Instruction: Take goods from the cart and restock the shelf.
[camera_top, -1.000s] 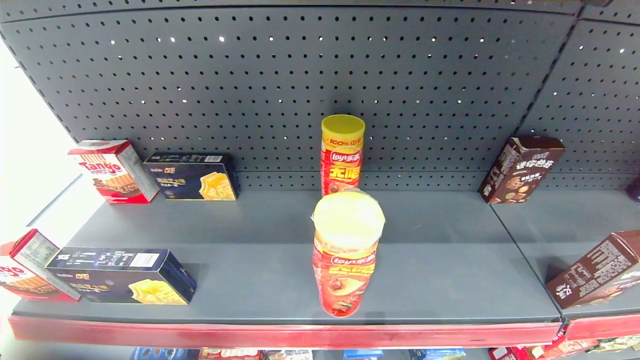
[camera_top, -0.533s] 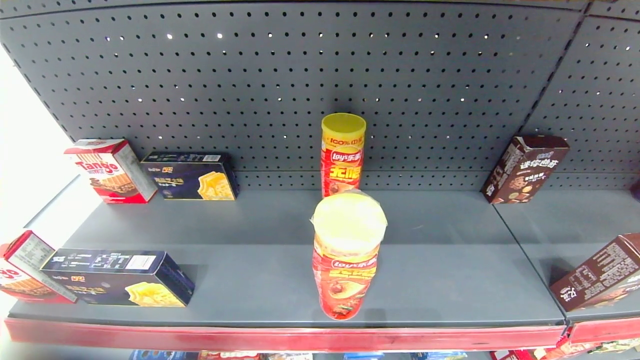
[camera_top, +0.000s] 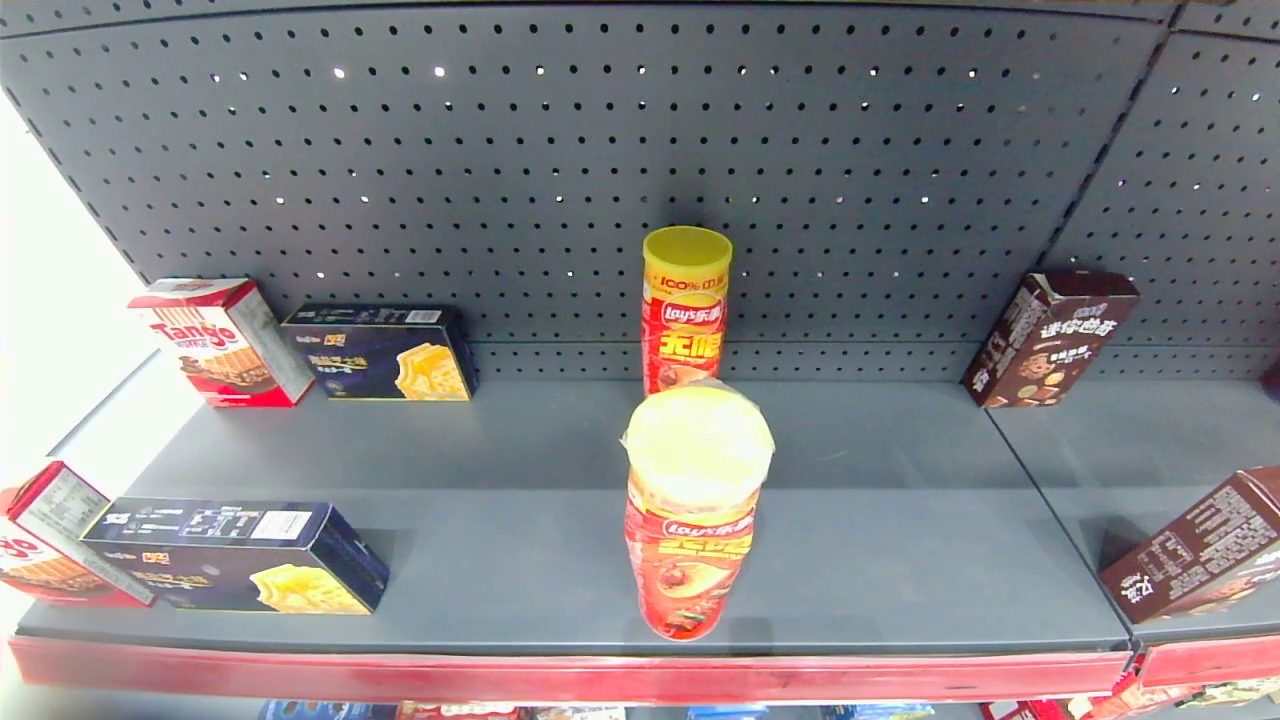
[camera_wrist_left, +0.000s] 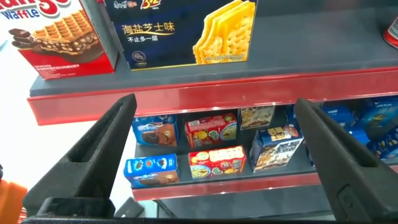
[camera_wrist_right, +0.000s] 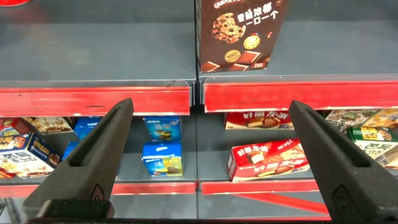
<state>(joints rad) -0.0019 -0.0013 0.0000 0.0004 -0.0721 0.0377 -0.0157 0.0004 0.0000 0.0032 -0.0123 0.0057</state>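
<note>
The grey shelf (camera_top: 500, 460) carries two red chip cans with yellow lids, one near the front edge (camera_top: 692, 520) and one at the back (camera_top: 685, 305). Blue cracker boxes (camera_top: 240, 555) and red wafer boxes (camera_top: 222, 340) stand on its left part, brown cookie boxes (camera_top: 1050, 338) on the right. My left gripper (camera_wrist_left: 214, 102) is open and empty, level with the shelf's red lip (camera_wrist_left: 217, 93), below a blue cracker box (camera_wrist_left: 186, 31). My right gripper (camera_wrist_right: 211, 104) is open and empty too, in front of the lip under a brown cookie box (camera_wrist_right: 239, 31).
A perforated grey back panel (camera_top: 500, 180) closes the shelf behind. The lower shelf holds several small snack boxes (camera_wrist_left: 211, 146) and red boxes (camera_wrist_right: 267, 158). Bare shelf floor lies between the cans and the boxes on either side.
The head camera shifted a little between the oldest frame and the later one. The goods on the shelf have not moved.
</note>
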